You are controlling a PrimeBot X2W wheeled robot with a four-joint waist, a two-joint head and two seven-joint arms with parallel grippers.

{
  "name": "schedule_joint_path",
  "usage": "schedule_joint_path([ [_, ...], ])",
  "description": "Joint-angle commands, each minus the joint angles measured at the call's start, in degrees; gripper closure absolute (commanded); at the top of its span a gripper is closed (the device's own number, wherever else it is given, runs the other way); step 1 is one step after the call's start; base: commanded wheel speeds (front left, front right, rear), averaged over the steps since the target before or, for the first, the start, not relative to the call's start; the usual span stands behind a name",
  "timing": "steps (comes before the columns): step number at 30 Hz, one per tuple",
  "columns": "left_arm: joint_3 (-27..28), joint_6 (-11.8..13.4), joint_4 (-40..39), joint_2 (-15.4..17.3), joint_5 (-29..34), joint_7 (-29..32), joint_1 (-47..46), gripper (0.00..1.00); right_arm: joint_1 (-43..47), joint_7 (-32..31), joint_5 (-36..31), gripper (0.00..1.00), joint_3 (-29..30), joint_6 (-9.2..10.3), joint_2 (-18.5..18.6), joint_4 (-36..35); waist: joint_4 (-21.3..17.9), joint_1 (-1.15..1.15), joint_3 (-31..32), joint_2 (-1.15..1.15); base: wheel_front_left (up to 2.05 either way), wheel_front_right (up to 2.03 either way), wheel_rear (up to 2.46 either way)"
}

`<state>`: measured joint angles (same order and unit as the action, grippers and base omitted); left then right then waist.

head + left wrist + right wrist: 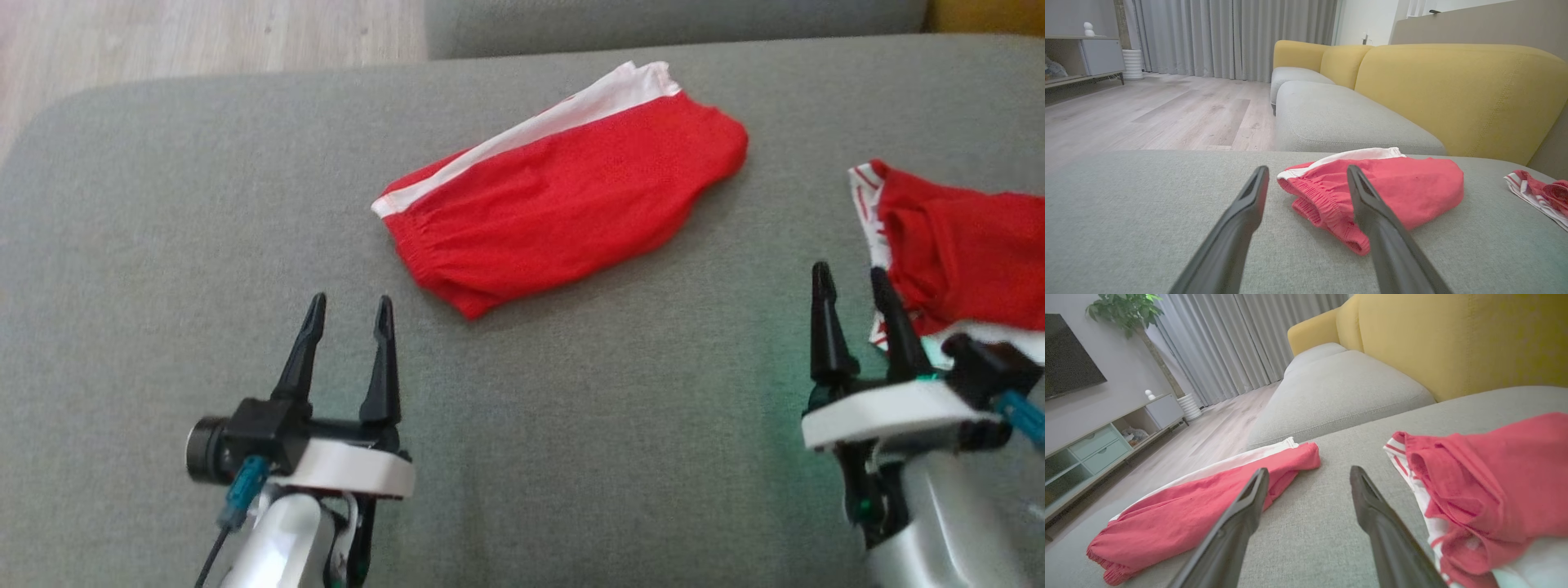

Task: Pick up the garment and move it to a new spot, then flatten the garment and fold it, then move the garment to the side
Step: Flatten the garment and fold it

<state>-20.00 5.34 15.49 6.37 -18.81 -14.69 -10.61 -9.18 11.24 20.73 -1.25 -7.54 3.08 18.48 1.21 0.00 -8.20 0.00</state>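
The left gripper [350,300] and right gripper [850,271] hover over the grey cushion [163,204], fingers spread and empty. Folded red shorts [563,196] lie mid-cushion; a crumpled red garment [955,245] sits just beside the right fingers. A shallow pinch could catch only one layer and drag the cloth into a bunch.

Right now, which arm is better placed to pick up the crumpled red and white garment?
Right. The right gripper is open with its fingertips at the edge of the crumpled garment. The left gripper, also open, sits across the cushion, nearer the folded red garment.
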Motion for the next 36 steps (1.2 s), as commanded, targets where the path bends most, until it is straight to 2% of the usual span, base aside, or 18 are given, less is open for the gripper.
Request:
schedule_joint_path([
  [1, 2.50, -0.51, -1.52, -0.14, 0.83, -0.30, -3.35, 0.00, -3.70, -0.67, -1.30, 0.00, -0.75, 0.05, -0.19, -2.53, 1.06, 0.00, -1.56, 0.00, 0.00, 0.00, 0.00],
  [9, 2.94, -2.51, -1.29, -1.85, 3.05, -0.30, -6.88, 0.00, -14.91, -12.01, -7.59, 0.00, 2.49, 0.05, 1.22, -1.04, 5.08, 0.00, -7.88, 0.00, 0.00, 0.00, 0.00],
  [15, 2.26, -3.67, -0.88, -3.00, 3.79, -0.30, -9.68, 0.00, -27.98, -21.59, -9.14, 0.00, 6.24, 0.05, 4.73, 9.26, 9.29, 0.00, -12.25, 0.00, 0.00, 0.00, 0.00],
  [21, 1.29, -3.93, -0.73, -3.39, 3.45, -0.30, -11.32, 0.00, -35.63, -26.53, -11.41, 0.00, 7.34, 0.05, 7.98, 19.83, 12.25, 0.00, -14.37, 0.00, 0.00, 0.00, 0.00],
  [26, 0.24, -3.60, -1.02, -3.46, 2.44, -0.30, -12.28, 0.00, -38.56, -30.08, -12.02, 0.00, 3.74, 0.05, 9.98, 26.98, 13.52, 0.00, -15.27, 0.00, 0.00, 0.00, 0.00],
  [31, -0.56, -2.82, -1.37, -3.47, 1.56, -0.30, -13.16, 0.00, -39.59, -32.66, -10.59, 0.00, -4.03, 0.05, 12.31, 30.83, 13.97, 0.00, -15.77, 0.00, 0.00, 0.00, 0.00],
  [32, -0.60, -2.67, -1.42, -3.48, 1.53, -0.30, -13.24, 0.00, -39.66, -33.07, -9.74, 0.47, -5.63, 0.05, 12.63, 31.19, 13.90, 0.00, -15.78, 0.00, 0.00, 0.00, 0.00],
  [33, -0.60, -2.67, -1.42, -3.48, 1.53, -0.30, -13.24, 0.00, -39.66, -33.07, -9.74, 0.47, -5.63, 0.05, 12.63, 31.19, 13.90, 0.00, -15.78, 0.00, 0.00, 0.00, 0.00],
  [34, -0.61, -2.53, -1.44, -3.48, 1.53, -0.30, -13.30, 0.00, -39.74, -33.24, -8.87, 1.00, -7.06, 0.05, 13.04, 31.34, 13.78, 0.00, -15.74, 0.00, 0.00, 0.00, 0.00],
  [36, -0.45, -2.29, -1.47, -3.48, 1.59, -0.30, -13.37, 0.00, -40.00, -32.91, -7.14, 1.00, -9.37, 0.05, 14.16, 31.22, 13.31, 0.00, -15.59, 0.00, 0.00, 0.00, 0.00],
])
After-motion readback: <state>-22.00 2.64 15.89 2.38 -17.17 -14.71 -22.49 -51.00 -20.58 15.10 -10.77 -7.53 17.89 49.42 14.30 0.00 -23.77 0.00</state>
